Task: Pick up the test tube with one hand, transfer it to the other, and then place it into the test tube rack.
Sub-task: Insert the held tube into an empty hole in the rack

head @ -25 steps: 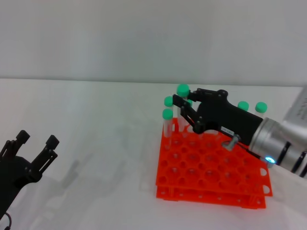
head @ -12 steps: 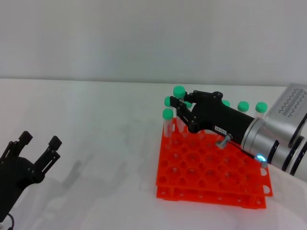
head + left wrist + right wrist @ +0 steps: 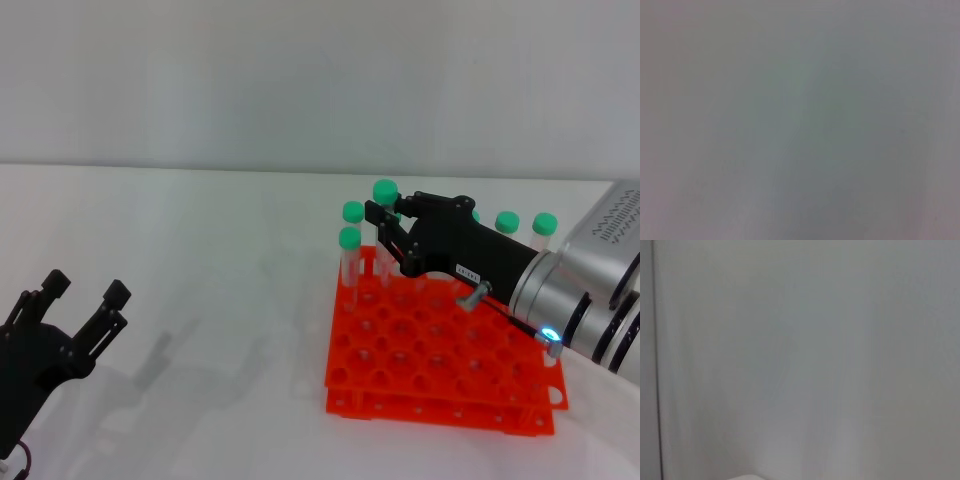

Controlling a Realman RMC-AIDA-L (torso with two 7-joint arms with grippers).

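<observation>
In the head view the orange test tube rack (image 3: 440, 372) stands on the white table at the right. My right gripper (image 3: 383, 238) reaches over the rack's far left corner from the right. It is shut on the test tube (image 3: 384, 191), whose green cap sticks up above the black fingers; the tube's lower part shows below them, just over the back-row holes. A bluish-white light glows on that silver wrist (image 3: 549, 334). My left gripper (image 3: 87, 288) waits open and empty at the lower left, far from the rack. Both wrist views show only a blank pale surface.
Several other green-capped tubes stand in the rack: two at its left corner (image 3: 349, 240) beside the held tube, and others along the back row (image 3: 507, 221). A pale wall rises behind the table's far edge.
The right gripper, still holding the tube, drifted slightly left and then back right over the rack's far left corner. The left gripper has barely moved.
</observation>
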